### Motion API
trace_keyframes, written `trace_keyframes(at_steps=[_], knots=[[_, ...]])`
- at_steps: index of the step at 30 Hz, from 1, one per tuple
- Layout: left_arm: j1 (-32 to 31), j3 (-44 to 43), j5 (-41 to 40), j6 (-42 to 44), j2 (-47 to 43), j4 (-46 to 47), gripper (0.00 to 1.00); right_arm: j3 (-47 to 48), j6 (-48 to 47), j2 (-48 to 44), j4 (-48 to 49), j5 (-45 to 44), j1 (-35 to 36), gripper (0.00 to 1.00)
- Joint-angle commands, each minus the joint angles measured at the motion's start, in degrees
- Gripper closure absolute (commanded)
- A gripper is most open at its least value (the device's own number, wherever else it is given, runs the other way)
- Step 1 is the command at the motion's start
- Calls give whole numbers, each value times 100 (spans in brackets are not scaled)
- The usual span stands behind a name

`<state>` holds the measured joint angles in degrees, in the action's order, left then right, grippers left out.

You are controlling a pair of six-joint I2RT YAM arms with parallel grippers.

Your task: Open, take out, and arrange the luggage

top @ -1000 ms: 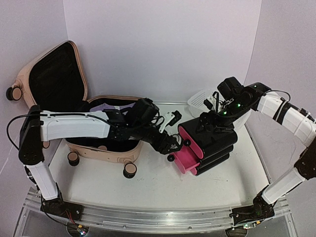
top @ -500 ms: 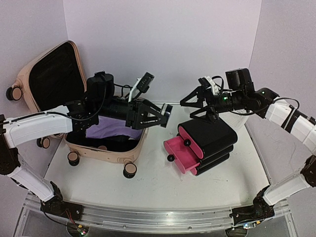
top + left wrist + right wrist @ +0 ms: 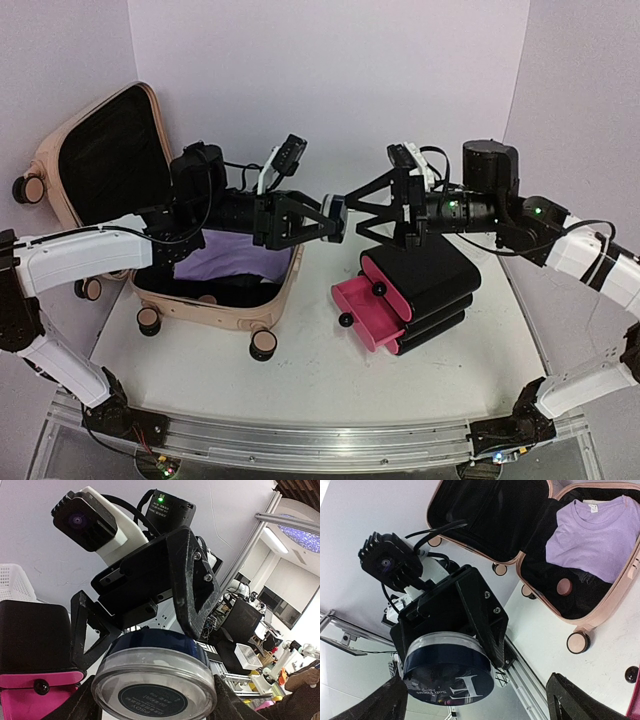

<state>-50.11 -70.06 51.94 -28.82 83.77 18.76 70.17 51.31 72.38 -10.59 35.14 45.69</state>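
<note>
**Mid-air jar handover, left to right**

Clenched on a round dark jar (image 3: 155,680) in the left end effector (image 3: 330,222), held out level and well above the tabletop (image 3: 300,380), likely to present it for a pass. Facing it nose to nose: right end effector (image 3: 352,213), released, spread wide either side of the jar, no clamp yet, contact unclear. Directly below: pink-and-black drawer box, one drawer pulled open. Behind and left of the left end effector: luggage (image 3: 215,310), lid up, purple shirt (image 3: 592,535) inside, not yet unpacked.
</note>
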Motion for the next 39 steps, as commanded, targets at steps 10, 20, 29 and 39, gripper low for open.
trace_keyframes(at_steps=[10, 20, 29, 39], knots=[[-34, 9, -250, -167, 136, 532, 70, 40, 404, 164, 924, 47, 212, 3], [-36, 28, -307, -138, 113, 557, 70, 23, 537, 312, 1127, -35, 318, 23], [-34, 129, -415, -142, 94, 567, 70, -38, 660, 320, 1271, -121, 318, 59], [151, 1043, -1138, -149, -283, 551, 1, -355, 445, 119, 1002, -694, 318, 91]])
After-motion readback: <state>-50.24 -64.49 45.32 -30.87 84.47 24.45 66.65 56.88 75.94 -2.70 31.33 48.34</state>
